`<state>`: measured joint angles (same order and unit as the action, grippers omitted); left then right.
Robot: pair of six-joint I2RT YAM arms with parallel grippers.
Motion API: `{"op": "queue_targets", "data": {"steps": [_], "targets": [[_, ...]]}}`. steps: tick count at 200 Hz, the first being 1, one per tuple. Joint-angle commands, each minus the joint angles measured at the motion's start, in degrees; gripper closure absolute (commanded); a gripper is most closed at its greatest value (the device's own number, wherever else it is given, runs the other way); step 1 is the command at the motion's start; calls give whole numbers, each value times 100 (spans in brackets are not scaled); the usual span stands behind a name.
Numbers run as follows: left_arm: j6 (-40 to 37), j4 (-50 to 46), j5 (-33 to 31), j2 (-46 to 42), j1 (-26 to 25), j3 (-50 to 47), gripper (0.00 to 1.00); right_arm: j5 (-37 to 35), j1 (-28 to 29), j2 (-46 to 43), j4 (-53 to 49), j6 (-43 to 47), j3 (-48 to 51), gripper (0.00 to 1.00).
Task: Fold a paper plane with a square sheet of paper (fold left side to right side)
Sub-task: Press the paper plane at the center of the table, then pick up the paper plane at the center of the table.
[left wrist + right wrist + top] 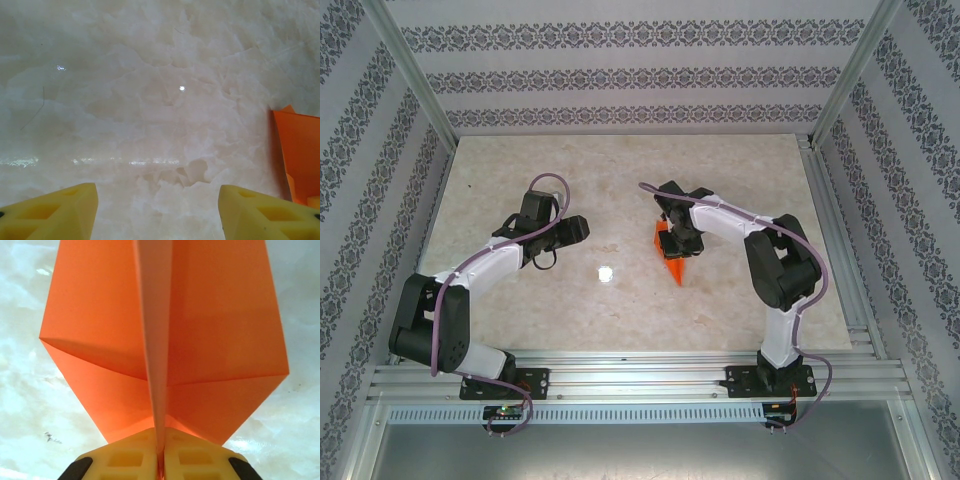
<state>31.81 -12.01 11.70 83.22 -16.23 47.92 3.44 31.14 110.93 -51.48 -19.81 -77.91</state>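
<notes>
1. The table (620,310) was a pale, glossy slab, cream marble pattern with faint veins.
2. There was the paper plane (676,268), bright orange, its pointed tip aimed at the near edge.
3. Its wings spread low over the marble, centre crease standing up; touching or not, I couldn't tell.
4. Left of the paper plane, a small white glare spot (605,272) shone on the surface.
5. Well nearer than the paper plane, an aluminium rail (640,372) ran along the table's edge.
</notes>
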Motion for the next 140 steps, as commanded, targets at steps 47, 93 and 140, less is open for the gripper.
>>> {"op": "queue_targets", "data": {"steps": [47, 93, 140], "targets": [[-66, 82, 50, 66, 12, 157, 35, -50, 50, 261, 42, 30, -122, 85], [-84, 57, 55, 63, 6, 184, 35, -28, 59, 475, 104, 21, -102, 84], [-105, 13, 52, 63, 10, 210, 35, -51, 66, 437, 34, 34, -141, 90]]}}
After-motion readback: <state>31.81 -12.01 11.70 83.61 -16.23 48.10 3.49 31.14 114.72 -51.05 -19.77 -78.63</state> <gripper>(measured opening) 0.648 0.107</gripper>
